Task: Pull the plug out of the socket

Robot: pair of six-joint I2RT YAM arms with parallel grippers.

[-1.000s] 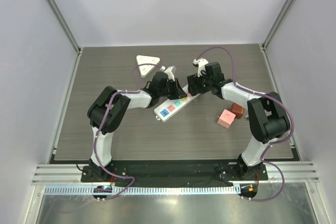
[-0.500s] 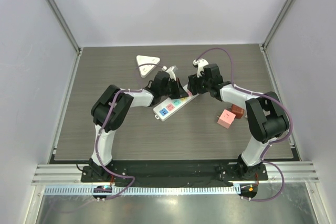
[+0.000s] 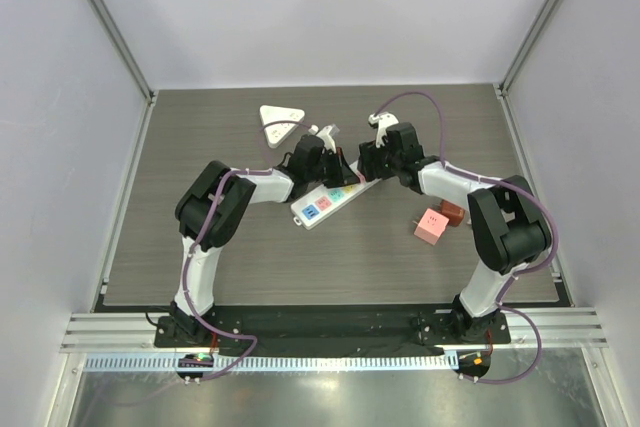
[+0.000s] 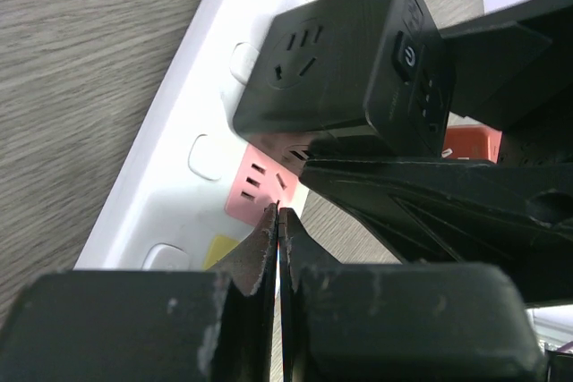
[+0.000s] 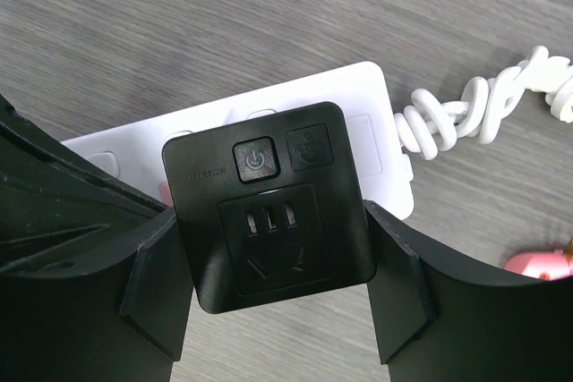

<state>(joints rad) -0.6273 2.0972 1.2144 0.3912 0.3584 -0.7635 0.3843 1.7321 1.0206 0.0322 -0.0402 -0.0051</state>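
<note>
Both arms lean in low over the worktop (image 3: 200, 247), converging on the far end of the one white power strip (image 3: 322, 205). The right gripper (image 5: 273, 285) clamps the single black plug (image 5: 269, 176) sitting on the strip. The left gripper (image 4: 277, 234), pinched shut, points at the strip just beside the plug. Right of the strip lie one pink cube (image 3: 431, 224) and one red cube (image 3: 452, 211).
</note>
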